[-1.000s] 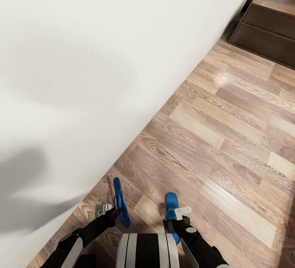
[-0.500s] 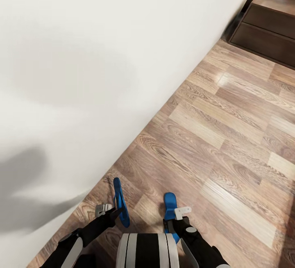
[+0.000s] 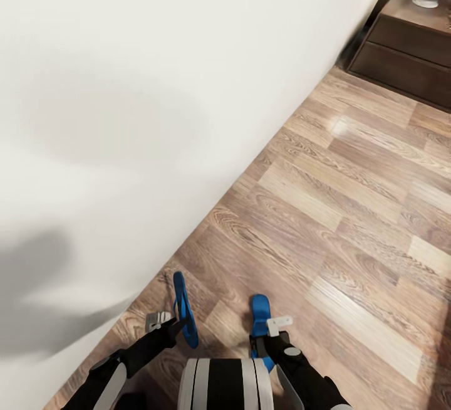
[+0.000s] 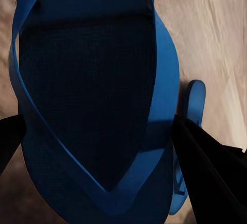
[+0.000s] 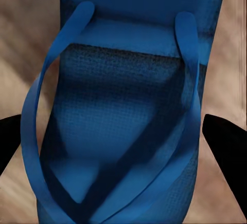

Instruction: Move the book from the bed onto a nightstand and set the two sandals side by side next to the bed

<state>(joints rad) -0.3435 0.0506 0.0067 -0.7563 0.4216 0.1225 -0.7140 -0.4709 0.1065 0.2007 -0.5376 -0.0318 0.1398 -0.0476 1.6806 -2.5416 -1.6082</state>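
Bed (image 3: 125, 115) flanks sandals (image 3: 183, 310); nightstand (image 3: 410, 52) (vase-topped) beyond.

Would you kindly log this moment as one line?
left gripper: holds sandal | right gripper: holds other sandal | both beside bed, over floor

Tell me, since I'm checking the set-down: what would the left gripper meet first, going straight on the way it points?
Likely the wood floor: the left gripper points down past the sandal it holds.
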